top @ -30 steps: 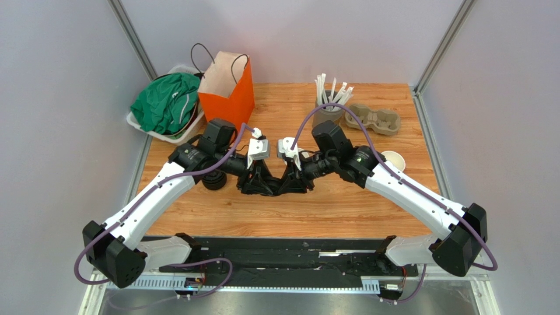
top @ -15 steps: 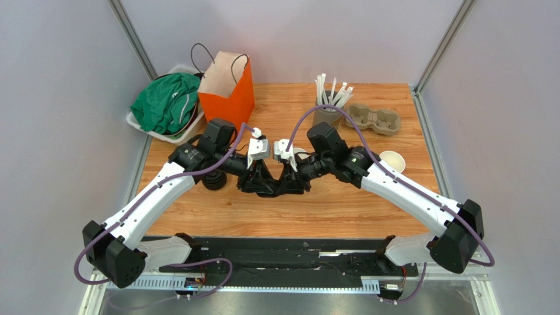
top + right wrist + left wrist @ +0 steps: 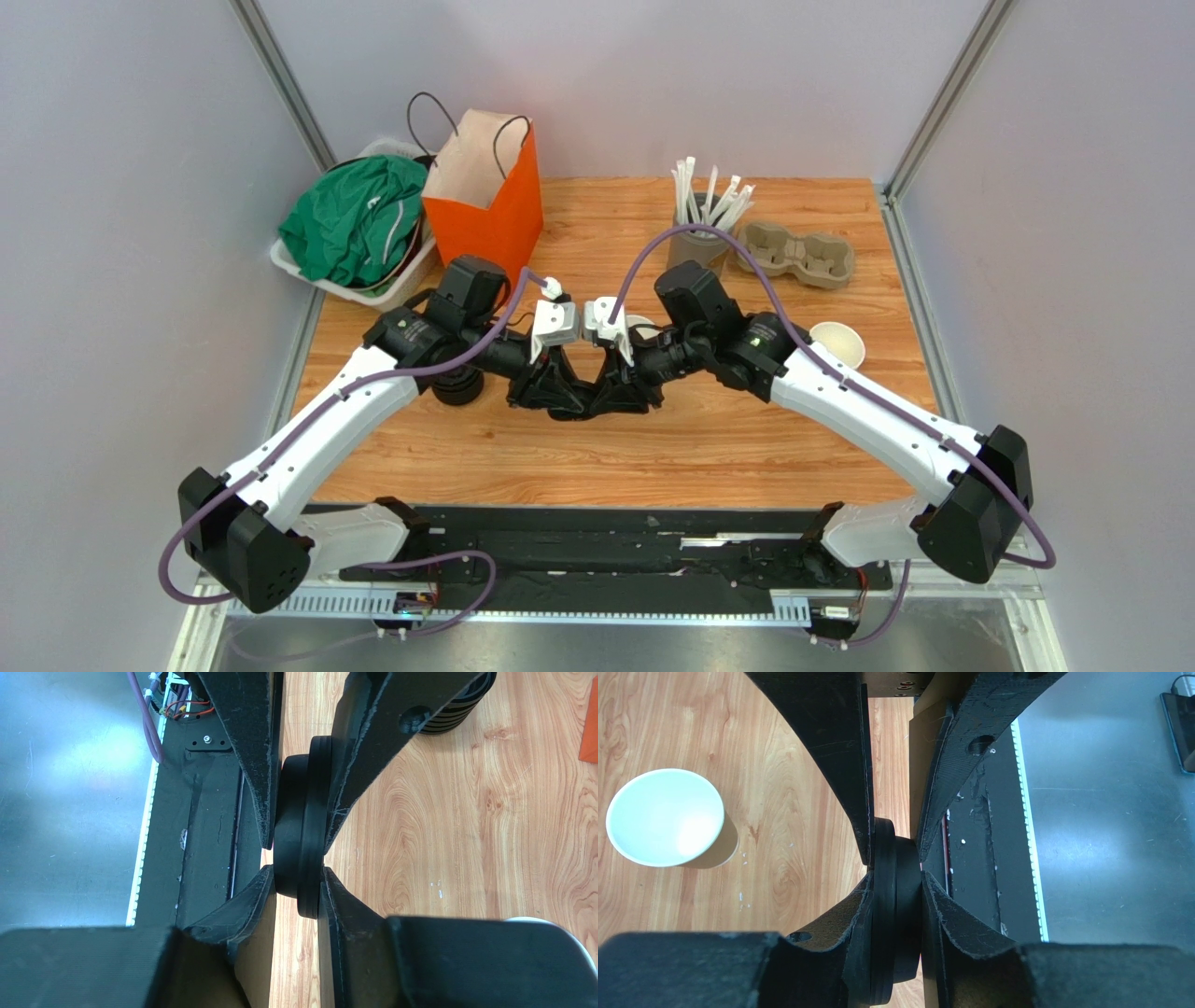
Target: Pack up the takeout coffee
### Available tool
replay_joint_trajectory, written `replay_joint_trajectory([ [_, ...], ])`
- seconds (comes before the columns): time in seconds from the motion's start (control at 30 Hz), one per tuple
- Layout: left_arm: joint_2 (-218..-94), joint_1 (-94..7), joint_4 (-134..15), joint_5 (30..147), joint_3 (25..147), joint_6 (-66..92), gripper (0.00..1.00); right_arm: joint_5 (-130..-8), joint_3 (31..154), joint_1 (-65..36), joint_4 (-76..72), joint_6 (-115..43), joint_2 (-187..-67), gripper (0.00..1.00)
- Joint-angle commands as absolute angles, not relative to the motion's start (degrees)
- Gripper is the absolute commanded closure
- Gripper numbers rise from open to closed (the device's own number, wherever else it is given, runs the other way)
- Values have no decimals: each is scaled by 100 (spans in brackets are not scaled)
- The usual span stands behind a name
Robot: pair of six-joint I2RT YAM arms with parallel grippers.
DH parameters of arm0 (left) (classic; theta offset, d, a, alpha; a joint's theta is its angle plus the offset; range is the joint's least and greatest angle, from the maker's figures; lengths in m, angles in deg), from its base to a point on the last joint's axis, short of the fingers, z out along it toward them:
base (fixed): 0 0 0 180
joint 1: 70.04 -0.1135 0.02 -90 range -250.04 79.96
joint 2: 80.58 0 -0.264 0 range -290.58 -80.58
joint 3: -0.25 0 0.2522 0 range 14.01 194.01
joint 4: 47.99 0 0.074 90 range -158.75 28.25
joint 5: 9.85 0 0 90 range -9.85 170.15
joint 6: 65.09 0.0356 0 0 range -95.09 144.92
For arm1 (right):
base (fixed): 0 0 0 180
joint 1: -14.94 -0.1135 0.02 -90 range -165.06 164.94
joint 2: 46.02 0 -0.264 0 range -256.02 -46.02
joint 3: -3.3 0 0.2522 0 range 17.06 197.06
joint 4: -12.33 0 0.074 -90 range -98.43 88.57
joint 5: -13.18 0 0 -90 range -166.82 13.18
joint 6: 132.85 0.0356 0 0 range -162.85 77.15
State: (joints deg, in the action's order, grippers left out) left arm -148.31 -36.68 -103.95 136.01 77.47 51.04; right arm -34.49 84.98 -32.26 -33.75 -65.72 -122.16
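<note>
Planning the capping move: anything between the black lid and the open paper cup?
Nothing on the table: bare wood separates the round black plastic lid from the small tan paper cup. In the top view, though, the right arm hangs over that line.

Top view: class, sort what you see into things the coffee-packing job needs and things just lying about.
Job: black lid, paper cup, black lid stack, cup carrier, probably the orange bag and straws.
Lying about: green cloth.
</note>
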Motion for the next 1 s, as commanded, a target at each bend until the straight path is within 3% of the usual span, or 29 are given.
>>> replay_joint_trajectory([
  [0.0,-14826,-3638,-10289,13641,7738,5190,78,-3559,8650,-3252,-3114,-6535,-12134,80],
  [0.17,-14782,-3638,-10061,13447,7676,4901,84,-4173,8632,-3252,-3114,-6745,-11880,63],
  [0.37,-14755,-3901,-9228,12956,7623,3568,88,-5685,8518,-3200,-3053,-7264,-11071,51],
  [0.7,-15159,-4288,-8820,11699,8193,1596,87,-6143,8394,-3568,-2912,-7801,-10885,49],
  [0.87,-16063,-4288,-10207,11873,9203,1700,87,-6538,8763,-3963,-3043,-7871,-11368,50],
  [0.97,-16636,-4288,-10859,12259,10074,1569,93,-6802,9097,-4157,-3193,-7924,-11518,50],
])
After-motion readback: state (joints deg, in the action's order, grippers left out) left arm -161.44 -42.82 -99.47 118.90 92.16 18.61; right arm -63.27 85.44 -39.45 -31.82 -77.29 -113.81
